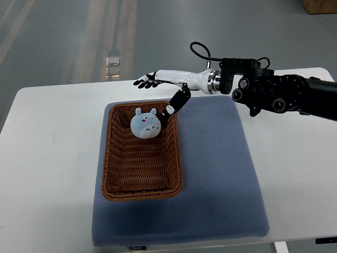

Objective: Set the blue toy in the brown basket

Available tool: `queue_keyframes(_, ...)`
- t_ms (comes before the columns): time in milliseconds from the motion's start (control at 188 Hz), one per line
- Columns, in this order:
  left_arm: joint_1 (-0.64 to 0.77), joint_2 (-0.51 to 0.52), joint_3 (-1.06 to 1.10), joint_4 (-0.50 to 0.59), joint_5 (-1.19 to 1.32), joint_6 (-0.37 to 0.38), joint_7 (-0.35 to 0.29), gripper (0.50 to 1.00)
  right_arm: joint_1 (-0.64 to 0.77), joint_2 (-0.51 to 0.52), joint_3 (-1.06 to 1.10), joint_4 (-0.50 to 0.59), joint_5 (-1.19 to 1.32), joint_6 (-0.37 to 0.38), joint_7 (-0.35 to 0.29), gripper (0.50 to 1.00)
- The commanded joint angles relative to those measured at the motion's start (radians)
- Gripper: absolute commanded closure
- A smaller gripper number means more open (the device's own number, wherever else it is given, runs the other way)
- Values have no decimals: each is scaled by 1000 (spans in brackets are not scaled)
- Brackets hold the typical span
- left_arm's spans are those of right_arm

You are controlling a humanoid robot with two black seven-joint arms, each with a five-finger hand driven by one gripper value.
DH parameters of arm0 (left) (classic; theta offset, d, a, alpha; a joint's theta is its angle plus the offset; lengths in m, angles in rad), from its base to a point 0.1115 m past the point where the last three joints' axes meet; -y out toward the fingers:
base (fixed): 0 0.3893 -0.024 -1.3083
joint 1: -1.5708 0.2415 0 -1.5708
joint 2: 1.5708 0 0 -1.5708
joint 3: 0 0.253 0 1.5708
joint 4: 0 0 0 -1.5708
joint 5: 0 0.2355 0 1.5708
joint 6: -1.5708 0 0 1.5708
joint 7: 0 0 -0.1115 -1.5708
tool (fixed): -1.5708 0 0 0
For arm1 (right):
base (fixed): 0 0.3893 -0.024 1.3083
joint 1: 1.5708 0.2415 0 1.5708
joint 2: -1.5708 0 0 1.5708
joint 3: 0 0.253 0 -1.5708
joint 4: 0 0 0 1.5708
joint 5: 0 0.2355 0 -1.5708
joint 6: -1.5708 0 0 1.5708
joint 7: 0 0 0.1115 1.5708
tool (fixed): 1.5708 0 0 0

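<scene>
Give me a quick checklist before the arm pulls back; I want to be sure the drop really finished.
1. Blue toy lies inside the brown basket: ok.
2. Right hand open, holding nothing: ok.
3. Thumb tip apart from the toy: cannot tell, it hangs right beside it.
4. Basket sits fully on the blue mat: ok.
5. Mat fully on the white table: not ok, its near edge reaches the table's edge.
6. Left hand out of the way: ok, not in view.
</scene>
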Motion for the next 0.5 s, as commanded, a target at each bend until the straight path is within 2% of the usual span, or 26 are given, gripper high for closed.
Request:
queue_keyframes(0, 0, 0, 0, 1, 0, 0, 0, 500, -67, -59, 117, -2, 30, -2, -38, 597)
queue_keyframes(128, 0, 0, 0, -1, 0, 0, 0, 500, -193, -116, 333, -42, 101, 4, -54, 597)
queue_keyframes(234, 0, 0, 0, -1, 0, 0, 0, 500, -338, -139, 536, -59, 199, 0, -94, 597)
queue_keyframes(352, -2, 0, 0, -1, 0, 0, 0, 500, -450, -136, 675, -58, 232, -7, -107, 597)
queue_keyframes(496, -2, 0, -2, -1, -2, 0, 0, 500, -581, -117, 823, -42, 263, -56, -107, 597)
